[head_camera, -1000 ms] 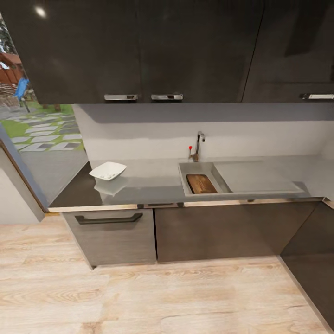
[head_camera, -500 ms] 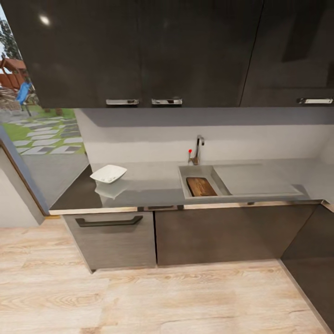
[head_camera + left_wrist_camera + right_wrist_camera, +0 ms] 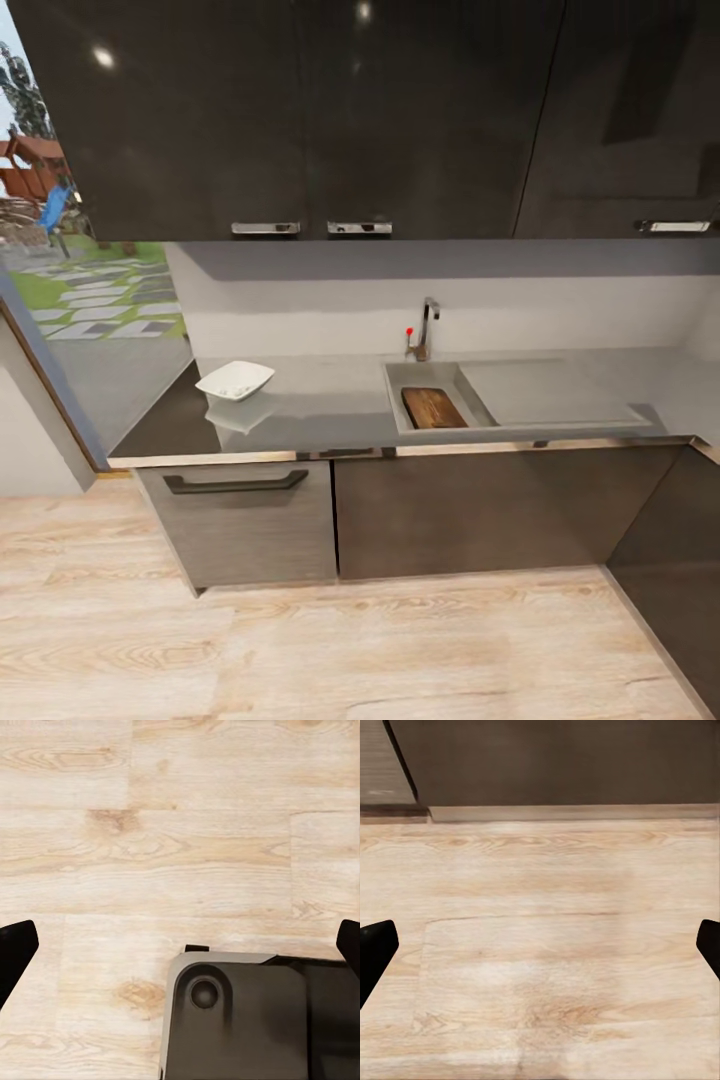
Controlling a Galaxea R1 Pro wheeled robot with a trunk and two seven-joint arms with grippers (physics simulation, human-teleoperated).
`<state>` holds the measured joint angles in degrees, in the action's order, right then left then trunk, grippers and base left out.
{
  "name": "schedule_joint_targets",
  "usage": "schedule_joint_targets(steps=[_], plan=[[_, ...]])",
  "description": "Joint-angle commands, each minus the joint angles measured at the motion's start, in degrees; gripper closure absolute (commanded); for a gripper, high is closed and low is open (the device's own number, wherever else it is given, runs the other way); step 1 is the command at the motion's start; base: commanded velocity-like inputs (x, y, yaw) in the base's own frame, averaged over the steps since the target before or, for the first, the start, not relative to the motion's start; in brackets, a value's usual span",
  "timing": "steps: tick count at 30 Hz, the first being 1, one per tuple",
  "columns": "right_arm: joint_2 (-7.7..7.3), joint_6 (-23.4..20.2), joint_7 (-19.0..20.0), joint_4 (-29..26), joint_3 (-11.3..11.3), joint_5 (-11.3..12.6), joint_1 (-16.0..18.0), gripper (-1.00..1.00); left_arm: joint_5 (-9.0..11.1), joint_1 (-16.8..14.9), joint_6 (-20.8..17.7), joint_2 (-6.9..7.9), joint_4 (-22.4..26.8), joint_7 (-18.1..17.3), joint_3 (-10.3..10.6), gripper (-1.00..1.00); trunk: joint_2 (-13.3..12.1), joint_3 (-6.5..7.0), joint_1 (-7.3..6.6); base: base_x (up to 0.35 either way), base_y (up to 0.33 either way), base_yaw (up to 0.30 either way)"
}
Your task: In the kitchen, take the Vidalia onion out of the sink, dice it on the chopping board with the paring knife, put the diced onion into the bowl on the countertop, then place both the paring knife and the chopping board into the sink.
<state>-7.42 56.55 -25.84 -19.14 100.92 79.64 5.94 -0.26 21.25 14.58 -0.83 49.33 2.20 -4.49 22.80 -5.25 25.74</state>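
My left gripper hangs over the pale wood-plank floor with its 2 black fingertips at the far edges of its wrist picture, so spread wide with nothing between them; a dark grey rounded piece of the robot's base sits below it. My right gripper is the same: 2 black fingertips wide apart, empty, above the floor near the foot of the dark cabinet fronts.

From the head camera, the dark brown wooden chopping board lies inside the pale grey rectangular sink, in the basin part beside the flat drainboard, under the chrome tap with a red knob. The shallow white squarish bowl stands on the glossy dark grey countertop, well apart from the sink on the window side. I cannot make out the paring knife, the onion, or any dice in the bowl at this range.

I judge the board stiff, flat and fairly heavy for 1 gripper; it is best taken by an edge or the handle-slot end. The bowl looks light, hard-glazed and slippery, likely to skid if nudged; I would pinch its rim.

Counted: 1 board, 1 bowl, 1 sink, 1 tap, 1 drawer handle, 3 upper-cabinet handles.
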Motion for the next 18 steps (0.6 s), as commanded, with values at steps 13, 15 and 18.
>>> schedule_joint_targets(steps=[13, 15, 18], plan=[[-0.10, -0.8, -0.6, 4.3, 0.6, 0.0, 0.1, -1.00, -0.5, 0.0, 0.0, 0.03, -6.1, 0.5, 0.0, -1.00, 0.1, -0.08, 0.04, 0.000, 0.000, 0.000], [0.19, -0.8, -0.6, 4.2, 0.7, 0.0, 0.1, -1.00, -0.5, 0.0, 0.1, 0.04, -6.4, 0.5, 0.0, -1.00, 0.1, -0.08, 0.04, 0.000, 0.000, 0.000], [1.24, -0.9, -0.6, 4.3, 0.7, 0.1, 0.1, -1.00, -0.4, 0.0, 0.1, 0.04, -6.5, 0.5, 0.0, -1.00, 0.1, -0.08, 0.04, 0.000, 0.000, 0.000]])
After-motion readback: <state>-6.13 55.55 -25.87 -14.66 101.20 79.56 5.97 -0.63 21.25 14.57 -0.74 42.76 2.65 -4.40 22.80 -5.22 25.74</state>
